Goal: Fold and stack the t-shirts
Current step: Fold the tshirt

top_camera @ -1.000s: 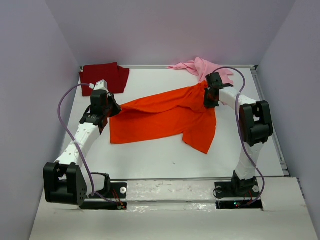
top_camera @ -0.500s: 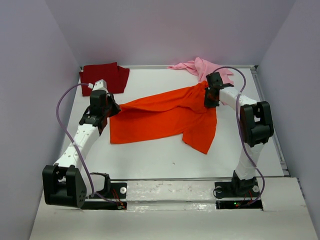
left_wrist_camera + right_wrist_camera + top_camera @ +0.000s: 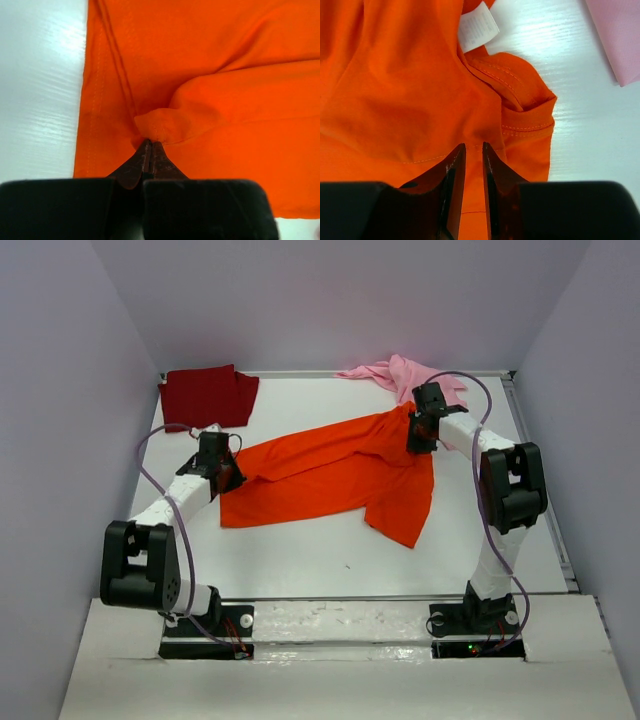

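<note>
Orange cloth takes up the middle of the white table (image 3: 330,570): the orange t-shirt (image 3: 330,475) lies spread on a diagonal, one end at the left and its collar end at the far right. I judge that it is laid out this way to flatten it for a first fold; that fold, lengthwise, is already under way. The dark red t-shirt (image 3: 208,395) sits folded in the far left corner, and I take it as the base of the stack. The pink t-shirt (image 3: 400,373) lies crumpled at the far right edge, near the orange collar end with bare table between them.

Pose of the left arm (image 3: 175,502): stretched low from its base, forearm angled far and right, wrist close to the table. The left gripper (image 3: 150,146) is clamped on a small pinch of the orange t-shirt at its left edge, where the fabric puckers at the tips. I read this as a moving hold for lowering the folded cloth onto the shirt.

Pose of the right arm (image 3: 505,490): elbow raised, forearm reaching far and left, wrist tipped down over the collar end. The right gripper (image 3: 473,147) has its jaws slightly apart, with a narrow gap showing over the cloth, just near of the neckband (image 3: 520,95) and the white label (image 3: 477,26). I cannot tell whether any cloth sits between them.
</note>
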Robot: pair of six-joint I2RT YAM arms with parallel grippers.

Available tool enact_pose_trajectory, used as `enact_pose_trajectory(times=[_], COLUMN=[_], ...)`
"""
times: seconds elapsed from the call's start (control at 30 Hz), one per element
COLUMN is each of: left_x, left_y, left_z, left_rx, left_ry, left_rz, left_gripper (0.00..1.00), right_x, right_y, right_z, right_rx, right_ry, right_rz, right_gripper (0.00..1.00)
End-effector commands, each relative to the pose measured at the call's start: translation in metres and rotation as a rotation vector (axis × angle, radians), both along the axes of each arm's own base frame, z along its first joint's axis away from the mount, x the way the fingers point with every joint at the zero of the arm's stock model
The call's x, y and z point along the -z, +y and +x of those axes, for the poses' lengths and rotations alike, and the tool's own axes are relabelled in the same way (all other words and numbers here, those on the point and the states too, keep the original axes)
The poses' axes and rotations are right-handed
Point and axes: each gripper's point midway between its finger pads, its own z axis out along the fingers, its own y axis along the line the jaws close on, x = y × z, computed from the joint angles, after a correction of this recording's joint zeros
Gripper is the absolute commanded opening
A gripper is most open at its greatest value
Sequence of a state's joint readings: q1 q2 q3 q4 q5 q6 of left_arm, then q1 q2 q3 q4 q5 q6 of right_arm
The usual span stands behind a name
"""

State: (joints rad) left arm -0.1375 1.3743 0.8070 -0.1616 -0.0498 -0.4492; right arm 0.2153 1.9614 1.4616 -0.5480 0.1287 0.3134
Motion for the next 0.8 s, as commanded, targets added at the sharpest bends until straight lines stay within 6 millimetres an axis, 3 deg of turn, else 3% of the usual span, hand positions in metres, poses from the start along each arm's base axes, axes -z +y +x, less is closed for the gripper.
enact_pose_trajectory(times=[0.0,0.2,0.3,0.37,0.47,0.5,0.53,0.6,0.77], left_x=[0.027,0.073,0.077,0.066,0.031,0.006,-0.003,-0.035,-0.082], left_y=[0.014,0.016,0.032,0.043,0.059,0.065,0.071,0.073,0.069], left_z=[-0.014,-0.043,-0.044,-0.037,-0.013,0.007,0.008,0.031,0.064], left_rx=[-0.07,-0.121,-0.169,-0.183,-0.192,-0.197,-0.207,-0.203,-0.184], left_ry=[0.098,0.252,0.26,0.246,0.171,0.116,0.125,0.045,-0.121], left_rz=[-0.01,-0.153,-0.13,-0.074,0.012,0.033,0.067,0.07,0.042], left_gripper=[0.0,0.0,0.0,0.0,0.0,0.0,0.0,0.0,0.0], right_x=[-0.039,-0.054,-0.057,-0.056,-0.049,-0.049,-0.046,-0.042,-0.034], right_y=[0.003,0.005,0.007,0.006,0.006,0.007,0.009,0.01,0.014], right_z=[0.023,0.03,0.031,0.03,0.028,0.028,0.028,0.026,0.024], right_rx=[-0.004,-0.006,-0.012,-0.014,-0.019,-0.023,-0.026,-0.029,-0.041], right_ry=[-0.112,-0.148,-0.155,-0.151,-0.14,-0.141,-0.133,-0.126,-0.114], right_rz=[0.028,0.038,0.047,0.041,0.04,0.046,0.053,0.058,0.077], right_gripper=[0.26,0.27,0.27,0.27,0.27,0.27,0.27,0.27,0.27])
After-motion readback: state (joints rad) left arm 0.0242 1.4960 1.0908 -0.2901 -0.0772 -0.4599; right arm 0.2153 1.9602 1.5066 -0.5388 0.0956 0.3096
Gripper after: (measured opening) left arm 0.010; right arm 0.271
